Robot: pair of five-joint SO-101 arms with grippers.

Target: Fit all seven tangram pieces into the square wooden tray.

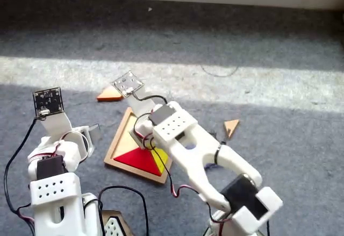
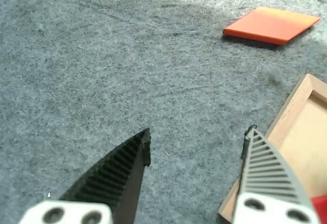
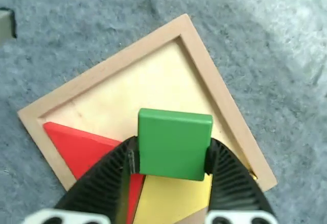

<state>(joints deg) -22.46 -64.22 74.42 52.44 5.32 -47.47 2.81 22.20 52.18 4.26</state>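
We found the far part of the square wooden tray (image 3: 219, 96) bare, with the red triangle (image 3: 76, 145) and yellow triangle (image 3: 173, 201) filling its near side. The right gripper (image 3: 171, 147), clamped on the green square (image 3: 174, 142), hung over that bare wood and blocked it from above. Open carpet (image 2: 102, 55) lay beside the tray's rim, and the orange parallelogram (image 2: 271, 24) lay well apart.

A grey, felt-like carpet (image 1: 279, 139) carries everything, with a bright band of sunlight across its far part. The square wooden tray (image 1: 119, 134) lies flat on it, one corner pointing away from the arms. A flat orange piece (image 1: 109, 94) lies just beyond the tray's far corner, apart from it. A small pale-orange triangle (image 1: 231, 127) lies well off to the tray's right. A thin dark strand (image 1: 217, 73) curls in the sunlit strip.
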